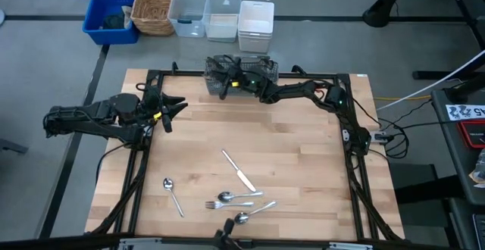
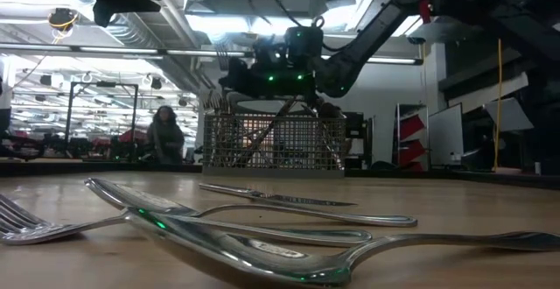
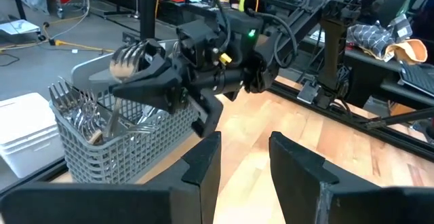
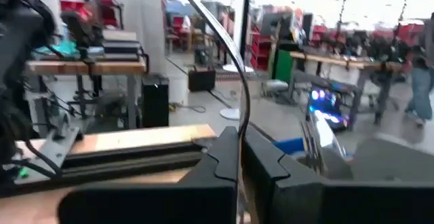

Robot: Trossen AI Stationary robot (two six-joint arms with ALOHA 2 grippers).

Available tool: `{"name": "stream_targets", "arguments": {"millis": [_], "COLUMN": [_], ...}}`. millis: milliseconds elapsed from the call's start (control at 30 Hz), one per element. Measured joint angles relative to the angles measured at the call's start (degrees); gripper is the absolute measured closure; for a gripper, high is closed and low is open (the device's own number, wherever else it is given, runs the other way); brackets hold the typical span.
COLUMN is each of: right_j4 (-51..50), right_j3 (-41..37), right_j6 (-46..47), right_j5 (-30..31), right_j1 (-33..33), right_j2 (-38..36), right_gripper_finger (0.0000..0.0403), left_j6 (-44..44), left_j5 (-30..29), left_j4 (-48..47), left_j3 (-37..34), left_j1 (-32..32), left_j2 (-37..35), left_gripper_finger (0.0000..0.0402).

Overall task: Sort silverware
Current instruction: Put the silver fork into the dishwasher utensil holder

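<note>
Right claw [image 1: 227, 81] over grey wire-mesh basket [image 1: 261, 70] at far tabletop edge, fingers pinched together; shiny curved metal piece [image 3: 129, 58] at fingertips in left wrist view, grip on it unclear. Basket holds upright shiny fork tines [image 3: 68, 98]. Left claw [image 1: 176, 107] hovers near left edge of pale wood-plank tabletop [image 1: 303, 151], fingers parted, holding nothing. Loose slim silver silverware at near side: spoon [image 1: 172, 193] off by itself, straight table knife [image 1: 238, 170], fork [image 1: 227, 203] and two spoons clustered beside knife.
</note>
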Motion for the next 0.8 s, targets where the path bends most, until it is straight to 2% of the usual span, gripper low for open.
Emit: {"name": "stream_targets", "arguments": {"millis": [233, 600, 733, 800], "right_j4": [-5.14, -6.52, -6.56, -6.56], "right_j3": [0.00, 0.00, 0.00, 0.00], "right_j6": [0.02, 0.02, 0.02, 0.02], "right_j5": [5.68, 5.92, 5.92, 5.80], "right_j1": [0.02, 0.02, 0.02, 0.02], "right_j2": [0.00, 0.00, 0.00, 0.00], "right_gripper_finger": [0.0362, 0.0312, 0.0293, 0.0284], "left_j6": [0.01, -0.29, -3.64, -6.19], "left_j5": [0.02, 0.04, 0.43, 2.91], "left_j4": [0.00, -0.07, -0.08, -0.08], "left_j3": [0.00, 0.00, 0.00, 0.00], "left_j1": [0.00, 0.00, 0.00, -0.02], "left_j2": [0.00, 0.00, 0.00, 0.00], "left_gripper_finger": [0.0290, 0.0290, 0.0290, 0.0290]}}
